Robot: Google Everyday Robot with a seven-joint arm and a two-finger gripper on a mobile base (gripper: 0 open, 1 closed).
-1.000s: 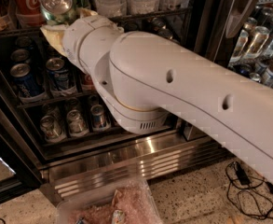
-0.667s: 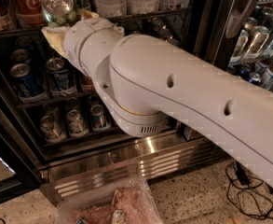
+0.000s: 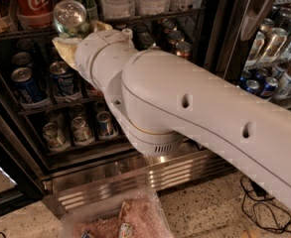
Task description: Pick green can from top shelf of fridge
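**A drinks corner in a shop or canteen**

Two commercial coolers are standing side by side: the fridge [image 3: 135, 175], showing its ribbed steel base, is holding wire racks of soda cans [image 3: 28, 86] and a big Coca-Cola can [image 3: 33, 1], and a second cooler [image 3: 274, 58] is displaying blue cans. Speckled terrazzo flooring [image 3: 209, 212] is running underneath. The gripper [image 3: 80, 36] is clasping the green can [image 3: 69, 15] at the top shelf [image 3: 16, 34].
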